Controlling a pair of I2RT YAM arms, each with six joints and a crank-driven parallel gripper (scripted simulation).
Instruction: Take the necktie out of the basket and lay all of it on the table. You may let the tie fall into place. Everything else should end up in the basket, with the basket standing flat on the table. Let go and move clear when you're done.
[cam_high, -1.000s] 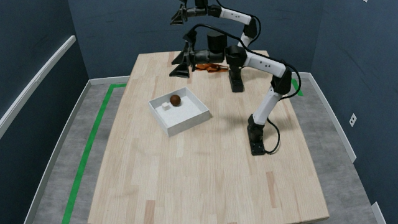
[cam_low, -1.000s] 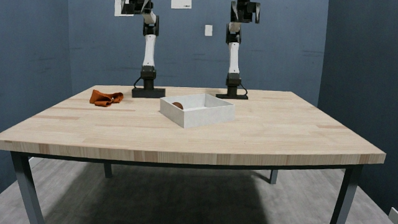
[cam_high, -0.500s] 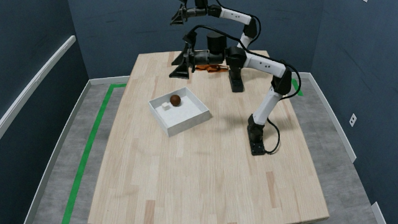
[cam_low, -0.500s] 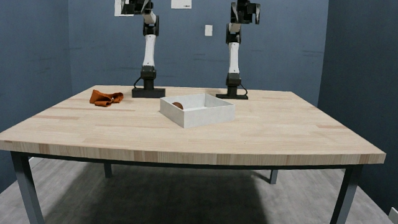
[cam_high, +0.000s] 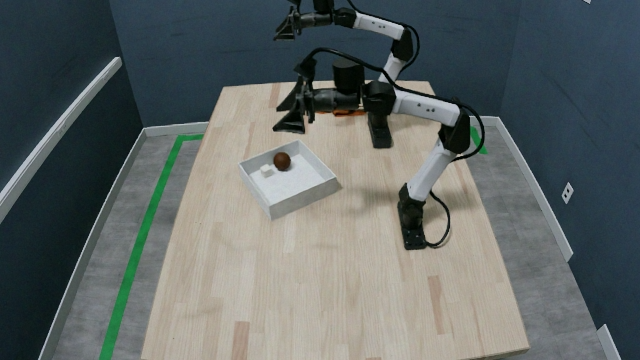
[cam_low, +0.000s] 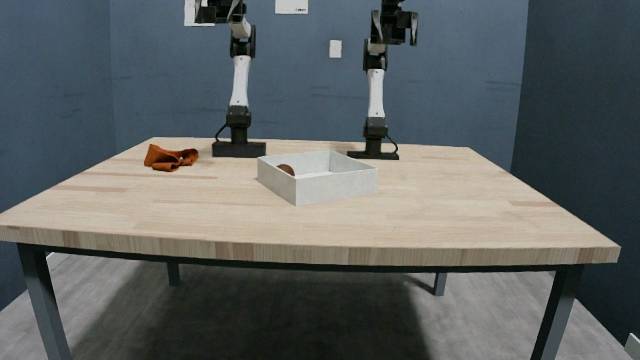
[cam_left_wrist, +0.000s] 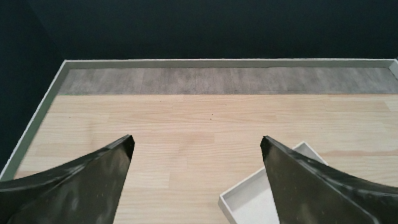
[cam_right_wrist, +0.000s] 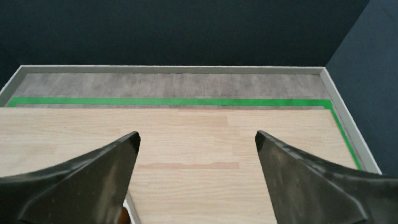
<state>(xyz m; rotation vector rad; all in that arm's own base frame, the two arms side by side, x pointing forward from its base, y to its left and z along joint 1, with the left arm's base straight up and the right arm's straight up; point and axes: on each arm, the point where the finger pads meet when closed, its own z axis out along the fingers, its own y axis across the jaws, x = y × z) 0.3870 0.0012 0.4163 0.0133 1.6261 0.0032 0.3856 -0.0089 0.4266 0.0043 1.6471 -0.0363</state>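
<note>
Rumpled orange necktie (cam_high: 349, 113) (cam_low: 171, 159) on table (cam_high: 350, 280) (cam_low: 425, 220) (cam_left_wrist: 165, 120) (cam_right_wrist: 190, 130); left tool (cam_high: 283, 120) (cam_low: 396, 43) (cam_left_wrist: 198, 142) and right tool (cam_high: 283, 37) (cam_low: 216, 20) (cam_right_wrist: 197, 133) wide open, empty
</note>
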